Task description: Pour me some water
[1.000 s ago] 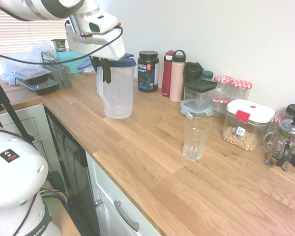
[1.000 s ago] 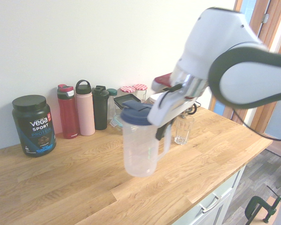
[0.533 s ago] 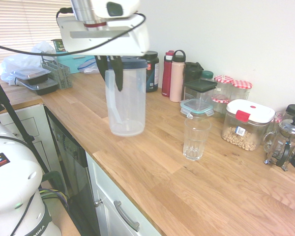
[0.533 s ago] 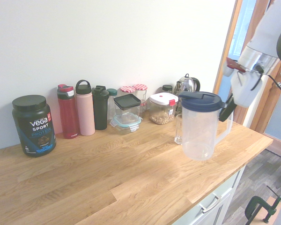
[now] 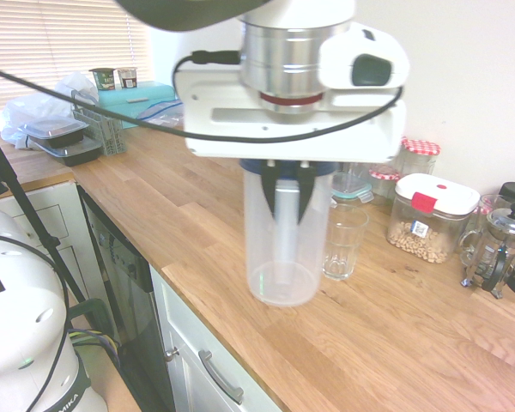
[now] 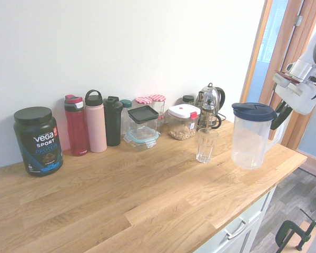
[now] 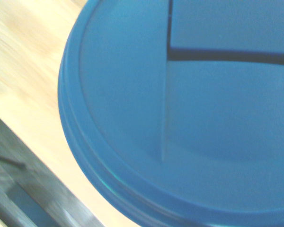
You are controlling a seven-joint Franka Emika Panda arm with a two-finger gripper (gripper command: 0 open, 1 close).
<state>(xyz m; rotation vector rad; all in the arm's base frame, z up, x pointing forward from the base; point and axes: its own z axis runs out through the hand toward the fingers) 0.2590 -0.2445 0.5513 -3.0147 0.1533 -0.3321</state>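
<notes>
pitcher (image 6: 251,136) is hanging in the air over the front part of the counter (image 6: 121,195), just beside the glass (image 6: 206,145) and on the side nearer the counter edge. i am holding it by its handle with the gripper (image 6: 278,116) clenched on it; in the first exterior view the dark fingers (image 5: 296,190) are pinching the handle from above, pointing nearly straight down. i judge that grip is chosen so the body hangs upright and level, and so a roll of the wrist can tip the spout toward the glass later. the pitcher is sitting clear of the glass, not touching it, which leaves room to tilt.

the pitcher is a tall, clear plastic cylinder, slightly tapered, with a dark blue lid (image 7: 180,123). in the wrist view that lid is filling nearly the whole frame: smooth, matte, round, with a raised rim and a dark seam where a flap seems to sit. i cannot tell whether that flap is open. i am also not seeing any water line through the walls, so it may be close to empty.

the glass is a plain faceted tumbler, standing upright and empty on the oiled wood, whose planks are running in long pale strips. behind it along the wall are standing a clear tub (image 6: 183,122) with a white lid, a french press (image 6: 209,105) in shiny metal, and a row of bottles (image 6: 95,121).

pouring has not begun; i judge the next need is to line the spout over the glass rim.
</notes>
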